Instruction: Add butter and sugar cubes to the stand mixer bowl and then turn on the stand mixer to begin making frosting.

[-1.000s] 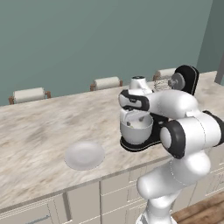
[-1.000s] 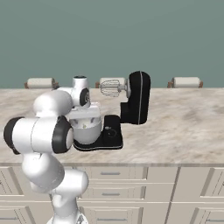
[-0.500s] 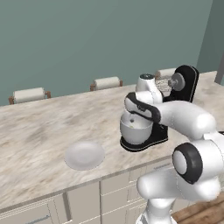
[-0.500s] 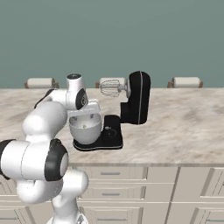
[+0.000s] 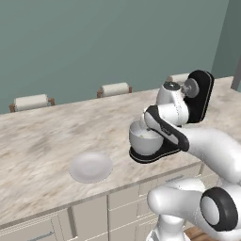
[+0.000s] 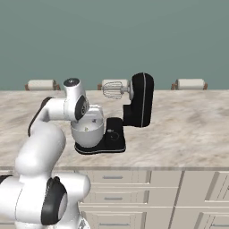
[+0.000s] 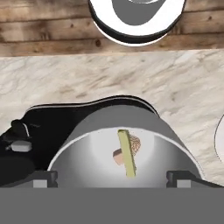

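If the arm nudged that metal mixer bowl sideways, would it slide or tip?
Probably neither easily: the stand mixer bowl sits seated on the stand mixer base. Its smooth round wall looks slippery to grip. The butter inside adds little weight.

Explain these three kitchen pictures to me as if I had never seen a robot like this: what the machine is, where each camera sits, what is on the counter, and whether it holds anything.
This is a rendered kitchen. The white jointed machine is a robot arm on a drivable base. Two pictures come from cameras on that base, behind the arm to its left and right. The third comes from a camera on the hand, looking down past its two dark fingers.

On the marble counter stands a black stand mixer, its head tilted back with the wire whisk raised. Its metal bowl sits on the base. The hand view looks into the bowl: a pale yellow-green butter stick and a small tan sugar cube lie inside. A white plate lies to the left.

The fingers are spread wide over the bowl and hold nothing.
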